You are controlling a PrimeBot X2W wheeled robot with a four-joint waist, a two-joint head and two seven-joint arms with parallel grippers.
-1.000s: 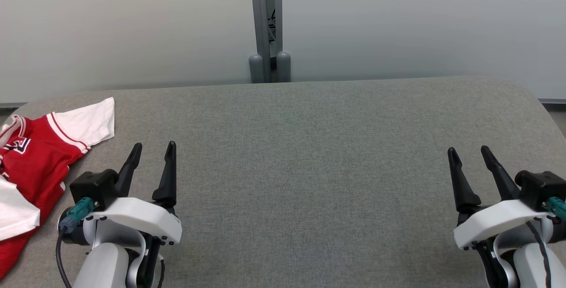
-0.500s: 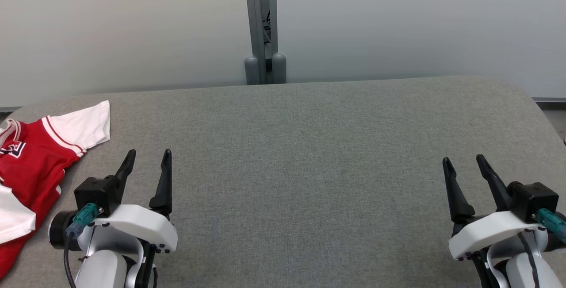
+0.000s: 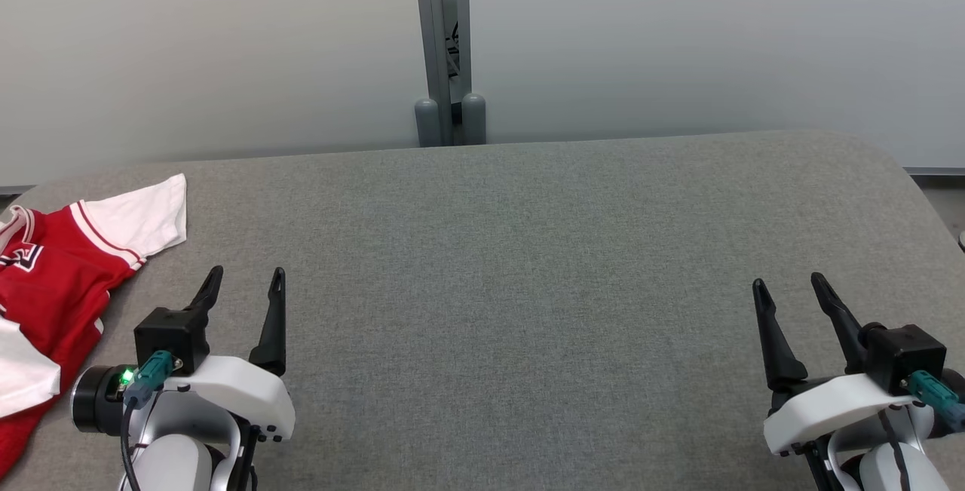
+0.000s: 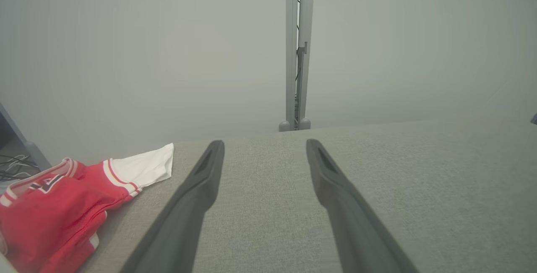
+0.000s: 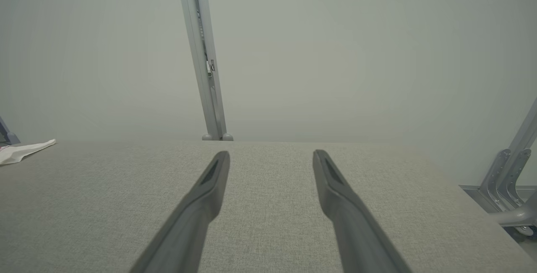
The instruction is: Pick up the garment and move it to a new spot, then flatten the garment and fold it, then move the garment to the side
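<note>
- At the near left of the grey fabric-covered table (image 3: 513, 250), the left gripper (image 3: 247, 272) hangs just over the cloth. Its two dark fingers are spread wide with nothing between them, and they point toward the table's far edge.
- At the table's near right, the right gripper (image 3: 788, 280) sits the same way, with its jaws fully apart, nothing held, and its fingers aimed at the far edge.
- The garment (image 3: 53, 280), a red shirt with white sleeves and red-and-white trim, lies crumpled at the table's left edge. It is beside the left gripper but not touching it. One white sleeve lies flat on the side toward the table's far edge, and the lower part of the shirt runs out of the head view.
- Off the table's right side, angled grey metal frame legs (image 5: 503, 180) show in the right wrist view.
- Just behind the middle of the table's far edge, a grey metal post (image 3: 441, 38) stands upright on two rounded feet.
- Past the table's far edge, a plain pale wall (image 3: 678, 38) rises on both sides of the post.
</note>
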